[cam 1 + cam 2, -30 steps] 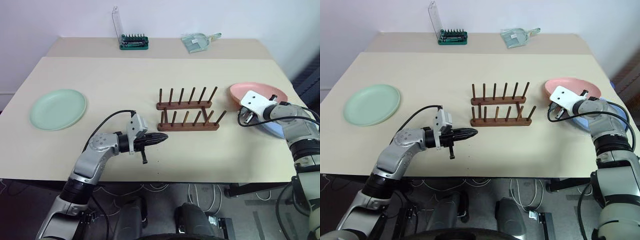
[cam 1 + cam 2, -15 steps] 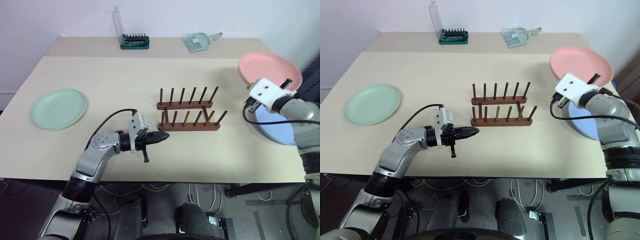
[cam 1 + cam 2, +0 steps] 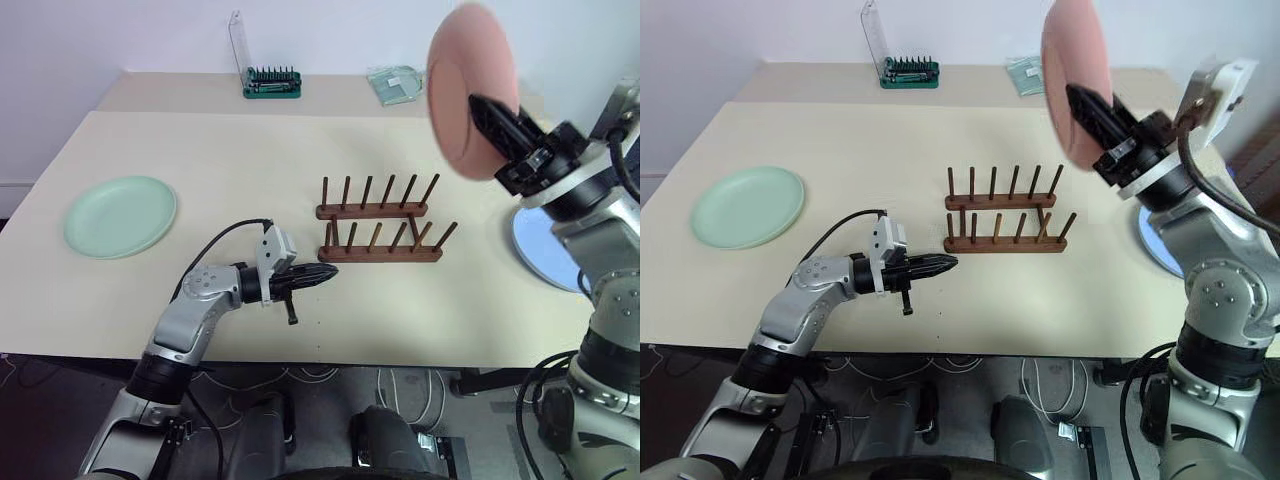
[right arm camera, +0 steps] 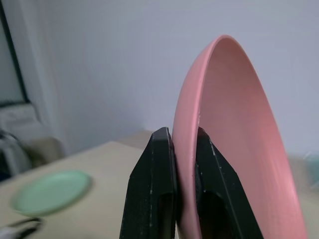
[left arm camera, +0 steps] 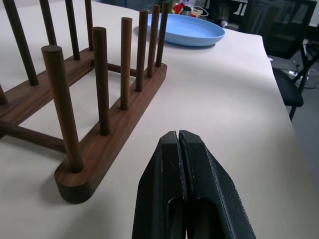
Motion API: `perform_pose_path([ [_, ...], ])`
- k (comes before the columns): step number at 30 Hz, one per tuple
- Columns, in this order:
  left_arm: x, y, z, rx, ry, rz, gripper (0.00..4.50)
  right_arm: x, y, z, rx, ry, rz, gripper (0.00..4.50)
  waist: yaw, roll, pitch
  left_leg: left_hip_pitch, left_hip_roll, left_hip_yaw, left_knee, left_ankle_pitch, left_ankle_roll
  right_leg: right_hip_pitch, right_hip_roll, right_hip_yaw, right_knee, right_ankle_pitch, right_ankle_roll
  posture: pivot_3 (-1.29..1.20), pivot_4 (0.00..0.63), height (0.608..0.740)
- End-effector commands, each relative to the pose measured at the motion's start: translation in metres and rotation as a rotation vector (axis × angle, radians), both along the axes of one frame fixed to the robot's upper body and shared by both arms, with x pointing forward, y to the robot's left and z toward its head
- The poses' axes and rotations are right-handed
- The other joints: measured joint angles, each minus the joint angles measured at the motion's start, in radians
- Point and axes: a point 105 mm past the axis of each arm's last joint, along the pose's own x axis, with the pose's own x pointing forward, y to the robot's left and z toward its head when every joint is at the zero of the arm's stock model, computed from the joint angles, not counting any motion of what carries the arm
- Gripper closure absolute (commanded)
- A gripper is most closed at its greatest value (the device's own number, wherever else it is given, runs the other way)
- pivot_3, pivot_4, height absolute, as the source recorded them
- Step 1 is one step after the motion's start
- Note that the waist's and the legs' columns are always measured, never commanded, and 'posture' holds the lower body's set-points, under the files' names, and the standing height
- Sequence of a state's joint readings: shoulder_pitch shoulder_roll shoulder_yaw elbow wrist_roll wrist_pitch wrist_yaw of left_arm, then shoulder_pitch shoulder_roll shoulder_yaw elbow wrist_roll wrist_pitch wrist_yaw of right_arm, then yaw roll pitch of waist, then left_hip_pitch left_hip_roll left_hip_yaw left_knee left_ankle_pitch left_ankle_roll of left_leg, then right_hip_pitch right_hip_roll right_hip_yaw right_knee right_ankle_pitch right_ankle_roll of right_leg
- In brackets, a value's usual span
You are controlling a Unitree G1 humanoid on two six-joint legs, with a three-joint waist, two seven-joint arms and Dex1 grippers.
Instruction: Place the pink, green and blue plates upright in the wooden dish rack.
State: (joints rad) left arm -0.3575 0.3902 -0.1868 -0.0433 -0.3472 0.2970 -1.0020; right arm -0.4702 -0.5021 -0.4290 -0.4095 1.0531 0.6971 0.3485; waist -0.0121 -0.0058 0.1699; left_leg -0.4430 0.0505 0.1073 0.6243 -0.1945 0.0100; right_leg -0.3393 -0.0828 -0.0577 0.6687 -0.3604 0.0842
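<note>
Round salmon-pink plate (image 3: 470, 88): held upright, high above the surface, right of the dark wooden peg rack (image 3: 378, 222). Right hand (image 4: 184, 144) clamps its rim; left hand (image 5: 178, 144) closed, empty. Your risk: thin edge-grip slipping during descent.

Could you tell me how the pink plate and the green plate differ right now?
The pink plate is held in the air, on edge, its rim pinched by the right gripper; the green plate lies flat on the table, far from either gripper. Both are round and shallow, and neither is in the wooden dish rack.

Right gripper (image 3: 485, 112) holds pink plate (image 3: 462, 85) upright right of rack (image 3: 378, 234).
</note>
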Motion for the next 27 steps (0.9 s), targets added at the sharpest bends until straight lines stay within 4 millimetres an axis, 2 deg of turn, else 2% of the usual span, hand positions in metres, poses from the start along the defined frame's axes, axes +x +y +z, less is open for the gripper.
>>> perform_pose_path([
  [1, -0.002, -0.002, 0.011, -0.024, -0.043, -0.013, 4.50, -0.012, -0.010, 0.017, 0.166, -0.027, 0.015, 4.45, -0.002, 0.000, 0.000, 0.000, 0.000, 0.000, 0.000, 0.000, 0.000, 0.000, 0.000, 0.000, 0.000, 0.000, 0.000, 0.00, 0.150, 0.732],
  [17, -0.001, 0.003, 0.017, -0.068, -0.077, 0.010, 4.50, -0.010, -0.012, -0.010, 0.292, 0.101, -0.001, 4.45, -0.001, 0.000, 0.000, 0.000, 0.000, 0.000, -0.001, 0.000, 0.000, -0.001, 0.001, 0.000, 0.000, 0.000, 0.000, 0.00, 0.150, 0.732],
  [27, 0.000, 0.006, 0.011, -0.076, -0.086, 0.018, 4.50, -0.003, -0.021, -0.024, 0.346, 0.152, -0.058, 4.45, -0.001, 0.000, 0.000, 0.000, 0.000, 0.000, -0.002, 0.000, 0.000, -0.001, 0.001, 0.000, 0.000, 0.000, 0.000, 0.00, 0.150, 0.732],
])
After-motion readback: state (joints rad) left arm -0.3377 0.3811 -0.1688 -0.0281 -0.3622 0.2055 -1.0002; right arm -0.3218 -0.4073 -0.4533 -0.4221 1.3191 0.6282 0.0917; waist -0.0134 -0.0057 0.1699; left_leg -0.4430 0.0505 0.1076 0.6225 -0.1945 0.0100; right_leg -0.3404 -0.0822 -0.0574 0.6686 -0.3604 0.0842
